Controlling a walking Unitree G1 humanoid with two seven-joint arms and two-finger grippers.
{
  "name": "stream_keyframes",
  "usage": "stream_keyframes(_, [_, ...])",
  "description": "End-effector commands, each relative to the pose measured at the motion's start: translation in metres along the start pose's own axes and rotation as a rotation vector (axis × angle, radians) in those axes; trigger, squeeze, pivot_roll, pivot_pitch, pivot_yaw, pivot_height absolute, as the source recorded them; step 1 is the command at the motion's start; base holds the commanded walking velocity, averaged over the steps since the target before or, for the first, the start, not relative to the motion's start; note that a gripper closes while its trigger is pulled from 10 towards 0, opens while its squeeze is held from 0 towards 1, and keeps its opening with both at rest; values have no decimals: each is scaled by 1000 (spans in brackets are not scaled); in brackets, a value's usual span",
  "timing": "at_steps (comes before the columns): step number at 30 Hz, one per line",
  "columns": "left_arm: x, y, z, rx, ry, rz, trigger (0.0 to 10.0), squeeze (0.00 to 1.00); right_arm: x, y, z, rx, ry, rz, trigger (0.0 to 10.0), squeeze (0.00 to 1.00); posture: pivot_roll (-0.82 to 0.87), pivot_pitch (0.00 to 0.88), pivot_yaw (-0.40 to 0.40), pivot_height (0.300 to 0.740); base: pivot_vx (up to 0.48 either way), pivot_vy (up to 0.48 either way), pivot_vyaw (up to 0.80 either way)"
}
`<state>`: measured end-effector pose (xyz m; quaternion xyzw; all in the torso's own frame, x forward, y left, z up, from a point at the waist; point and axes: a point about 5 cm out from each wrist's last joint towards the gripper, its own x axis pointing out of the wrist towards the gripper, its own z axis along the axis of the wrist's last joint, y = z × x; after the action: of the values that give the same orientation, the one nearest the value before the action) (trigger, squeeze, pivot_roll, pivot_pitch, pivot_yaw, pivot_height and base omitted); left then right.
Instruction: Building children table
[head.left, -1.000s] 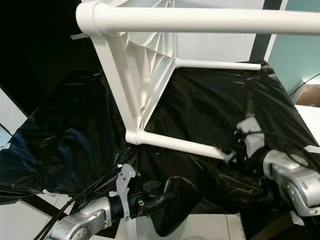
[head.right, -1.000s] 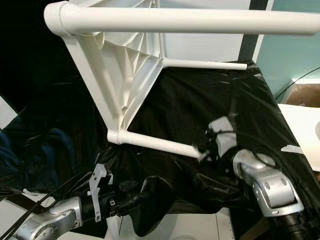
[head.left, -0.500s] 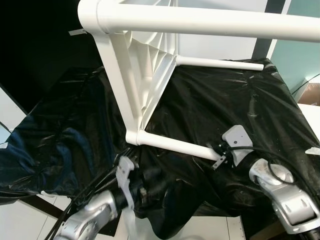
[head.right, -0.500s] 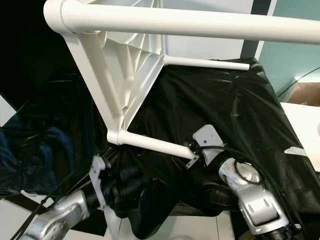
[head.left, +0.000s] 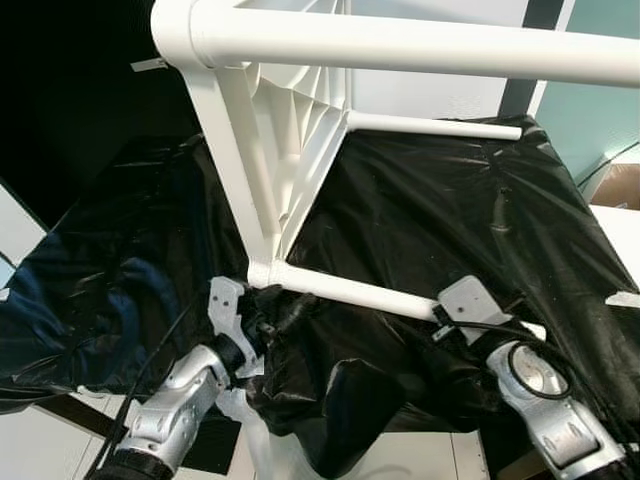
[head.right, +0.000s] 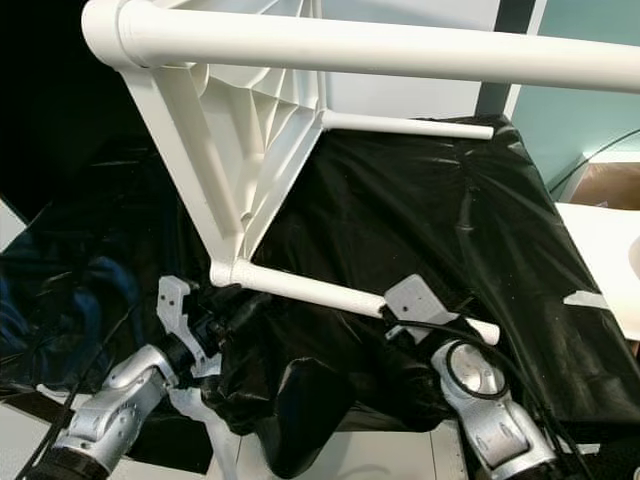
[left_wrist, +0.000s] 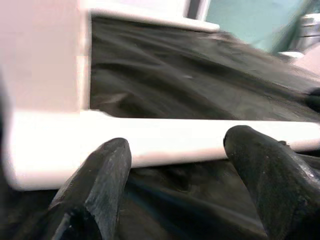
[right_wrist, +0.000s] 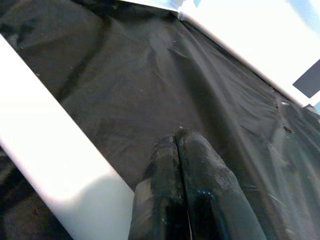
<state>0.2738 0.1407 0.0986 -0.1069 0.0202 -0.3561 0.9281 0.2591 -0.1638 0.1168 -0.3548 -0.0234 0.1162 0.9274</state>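
black sheet under white table frame; left gripper spread at its lower leg, right gripper pressed closed beside that leg.

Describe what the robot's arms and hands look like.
Both arms are silver metal segments with round joints. The left hand has two long, rounded black fingers, black cables and a white bracket at its wrist. The right hand has matching black fingers, with a grey wrist plate.

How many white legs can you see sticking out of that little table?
3. One table leg runs across the top, one lies farther back over the black sheet, and one is lowest, between the left hand and right hand. A fourth may be hidden.
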Motion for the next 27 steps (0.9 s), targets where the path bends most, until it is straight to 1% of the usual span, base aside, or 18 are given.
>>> stream_keyframes(1, [-1,17,6,41,-38,119,10000,0,-2,7,-2,18,-2,28,10000,0,-24,0,109,740,0,0,0])
stream_keyframes(3, [-1,17,6,41,-38,119,10000,0,-2,7,-2,18,-2,28,10000,0,-24,0,109,740,0,0,0])
stream_keyframes(4, [0,28,13,66,-87,224,10000,0,-1,9,-2,24,-9,28,10000,0,-26,0,107,740,0,0,0])
stream_keyframes(7, [0,28,13,66,-87,224,10000,0,-1,9,-2,24,-9,28,10000,0,-26,0,107,740,0,0,0])
stream_keyframes(8, [-1,36,19,70,-143,314,10000,0,0,10,-1,30,-19,27,10000,0,-27,0,106,740,0,0,0])
stream_keyframes(9, [-4,38,23,57,-193,374,10000,0,1,10,0,28,-29,22,10000,0,-26,0,98,740,0,0,0])
stream_keyframes(10, [-8,36,23,43,-222,406,10000,0,2,10,0,25,-37,18,10000,0,-24,0,96,740,0,0,0])
stream_keyframes(12, [-8,36,23,43,-222,406,10000,0,2,10,0,25,-37,18,10000,0,-24,0,96,740,0,0,0])
stream_keyframes(14, [-10,35,23,35,-236,418,10000,0,2,10,-1,20,-45,12,10000,0,-20,0,92,740,0,0,0])
stream_keyframes(15, [-14,32,20,38,-240,435,10000,0,4,10,-1,18,-50,12,10000,0,-8,0,81,740,0,0,0])
stream_keyframes(18, [-16,31,19,43,-240,447,10000,0,5,10,-1,18,-53,13,10000,0,-8,0,81,740,0,0,0])
stream_keyframes(19, [-14,31,21,46,-260,447,10000,0,8,10,1,19,-62,20,10000,0,4,0,72,740,0,0,0])
stream_keyframes(22, [-11,30,24,46,-280,443,10000,0,11,9,2,21,-69,25,10000,0,7,0,68,740,0,0,0])
stream_keyframes(23, [-4,29,30,45,-309,418,10000,0,14,9,3,21,-77,29,10000,0,11,0,62,740,0,0,0])
stream_keyframes(26, [-4,29,30,45,-309,418,10000,0,14,9,3,21,-77,29,10000,0,11,0,62,740,0,0,0])
stream_keyframes(27, [3,26,35,43,-333,383,10000,0,16,7,4,21,-82,31,10000,0,12,0,61,740,0,0,0])
